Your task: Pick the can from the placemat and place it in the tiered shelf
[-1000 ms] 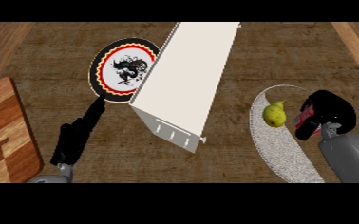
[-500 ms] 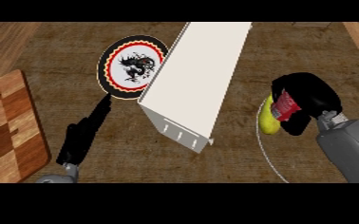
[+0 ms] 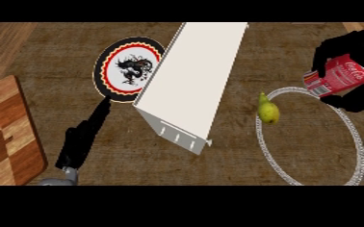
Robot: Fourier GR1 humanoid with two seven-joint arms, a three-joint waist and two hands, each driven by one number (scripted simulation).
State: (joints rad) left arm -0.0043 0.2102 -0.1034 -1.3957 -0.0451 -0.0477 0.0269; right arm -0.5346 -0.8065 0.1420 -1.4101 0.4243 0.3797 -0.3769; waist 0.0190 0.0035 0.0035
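Right hand (image 3: 340, 44), fingers curled round the can (image 3: 335, 77), has lifted it off the placemat (image 3: 265, 146); tiered shelf (image 3: 195, 72) next.

Only readable mark: white Coca-Cola script on the red can (image 3: 338, 77), held in my right hand (image 3: 335, 48) at 3 o'clock. The script runs along the can's side toward the frame edge, and the rest of the label is too small to read. Plate (image 3: 128, 69) at 10 o'clock: black emblem inside a red ring, no legible letters.
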